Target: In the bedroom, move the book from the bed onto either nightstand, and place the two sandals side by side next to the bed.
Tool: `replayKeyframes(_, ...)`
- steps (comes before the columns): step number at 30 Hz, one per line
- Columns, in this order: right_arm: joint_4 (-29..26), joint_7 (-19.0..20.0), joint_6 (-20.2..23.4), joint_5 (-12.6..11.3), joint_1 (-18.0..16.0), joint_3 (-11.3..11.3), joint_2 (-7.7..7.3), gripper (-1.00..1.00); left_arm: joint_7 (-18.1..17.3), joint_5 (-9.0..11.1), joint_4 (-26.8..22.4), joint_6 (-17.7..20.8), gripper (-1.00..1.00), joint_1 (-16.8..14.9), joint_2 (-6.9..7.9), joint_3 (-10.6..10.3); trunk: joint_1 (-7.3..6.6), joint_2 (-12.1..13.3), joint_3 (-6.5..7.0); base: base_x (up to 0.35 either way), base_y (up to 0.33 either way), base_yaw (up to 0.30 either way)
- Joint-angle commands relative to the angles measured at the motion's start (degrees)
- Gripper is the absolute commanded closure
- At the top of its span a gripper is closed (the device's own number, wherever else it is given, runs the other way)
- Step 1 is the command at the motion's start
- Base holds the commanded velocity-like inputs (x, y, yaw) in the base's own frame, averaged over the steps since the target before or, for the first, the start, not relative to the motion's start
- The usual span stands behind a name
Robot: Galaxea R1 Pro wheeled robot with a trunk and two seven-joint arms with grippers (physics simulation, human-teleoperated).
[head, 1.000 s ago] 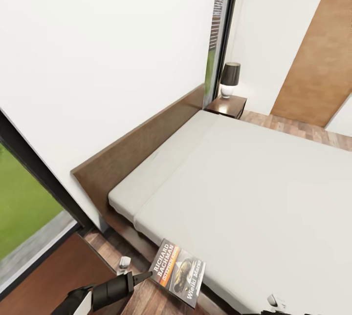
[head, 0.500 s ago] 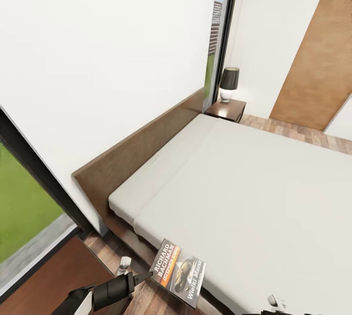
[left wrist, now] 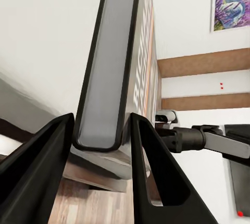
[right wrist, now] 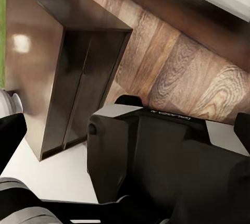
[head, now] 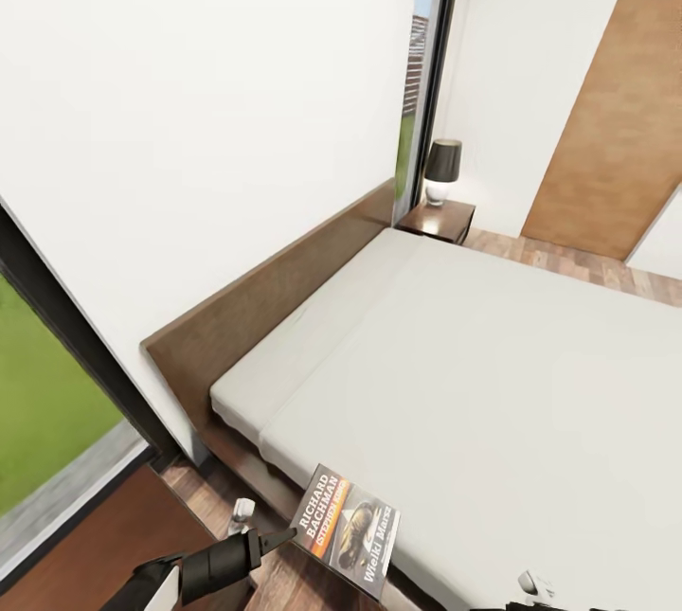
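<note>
The book [head: 349,528], dark grey and orange with white lettering, is at the near corner of the bed [head: 493,374], overhanging the mattress edge. My left gripper [head: 284,535] is shut on its edge. In the left wrist view the book's spine [left wrist: 107,78] stands clamped between the two black fingers [left wrist: 151,172]. One dark brown nightstand [head: 438,219] stands at the far end of the headboard. Another nightstand [head: 95,545] is close on my left, its glossy top also in the right wrist view [right wrist: 31,41]. My right gripper [head: 535,584] hangs low at the bed's edge, fingers [right wrist: 10,135] spread apart. The sandals are out of view.
A black-shaded lamp [head: 441,166] sits on the far nightstand. Tall black-framed windows [head: 431,71] flank the white wall behind the headboard [head: 275,279]. Wood-plank floor [head: 578,260] runs past the bed's far side. A narrow strip of floor [head: 213,488] separates the near nightstand from the bed.
The whole head view has shifted a little, so the far nightstand and lamp look smaller and lower. The book and my left gripper hold the same place in the picture.
</note>
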Motion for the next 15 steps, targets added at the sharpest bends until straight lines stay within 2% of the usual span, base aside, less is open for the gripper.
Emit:
replayKeyframes(1, 0.0, 0.2, 0.4, 0.4, -0.1, -0.5, -0.02, -1.0, -0.2, 0.1, 0.0, 0.6, 1.0, 0.0, 0.0, 0.1, 0.01, -0.1, 0.03, 0.0, 0.0, 0.0)
replayKeyframes(15, 0.0, 0.2, 0.4, 0.4, -0.1, -0.5, -0.02, -1.0, -0.2, 0.1, 0.0, 0.6, 1.0, 0.0, -0.06, 0.1, 0.01, -0.1, 1.33, 0.0, 0.0, 0.0)
